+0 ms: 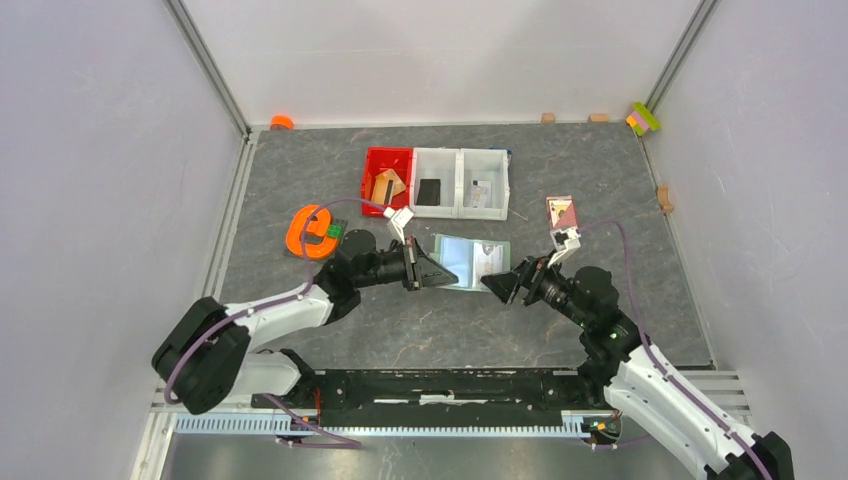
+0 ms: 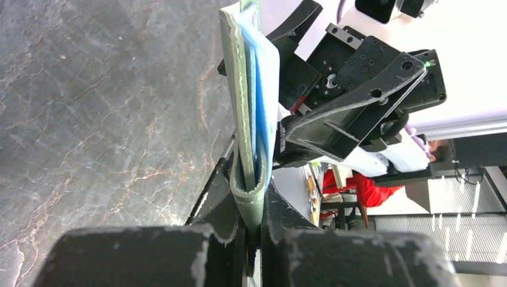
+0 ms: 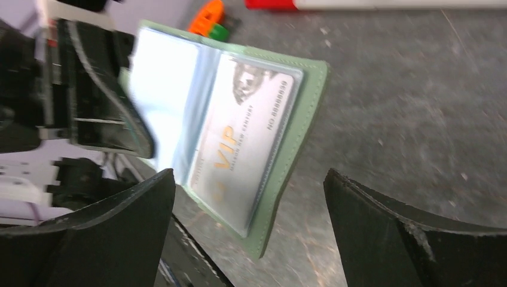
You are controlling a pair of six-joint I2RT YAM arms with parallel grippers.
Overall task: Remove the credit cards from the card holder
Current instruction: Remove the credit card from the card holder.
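Only one blurred credit card (image 3: 245,143) shows, pocketed in the card holder (image 3: 304,113) the left pincer (image 2: 254,209) clamps; right pincer (image 3: 249,179) gapes.

Sage-green card holder (image 3: 304,113), white gold-lettered card (image 3: 245,146), grey veined table (image 3: 412,107)

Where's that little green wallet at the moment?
In the overhead view the card holder is mid-table, pinched by the left gripper, with the open right gripper facing it, below the white bins.

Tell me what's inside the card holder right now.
The open card holder shows a pale VIP card in a clear sleeve on one side and a pale blue sleeve page beside it. Whether more cards sit behind these sleeves is hidden.
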